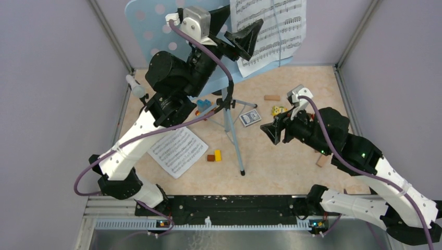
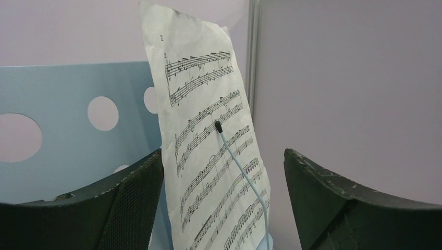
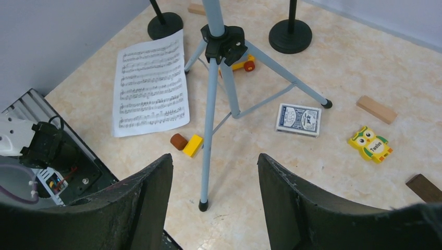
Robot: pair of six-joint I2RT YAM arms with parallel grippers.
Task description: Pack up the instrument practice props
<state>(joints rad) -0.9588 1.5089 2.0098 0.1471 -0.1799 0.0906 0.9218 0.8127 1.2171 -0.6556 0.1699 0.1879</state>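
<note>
Up at the left, the left gripper (image 2: 221,156) hangs open, facing the white sheet-music page (image 2: 203,104). That page stands upright against the light-blue perforated music rack (image 2: 62,156), kept there by a thin blue retaining wire (image 2: 240,166), so the gripper is likely lining up to pull it free. Rightward, the right gripper (image 3: 215,161) hovers spread above the pale-blue tripod legs (image 3: 211,104), and a second printed music page (image 3: 151,83) lies flat beside them.

Creased paper sheet (image 2: 200,156) on a smooth, matt light-blue rack (image 2: 62,169).
</note>
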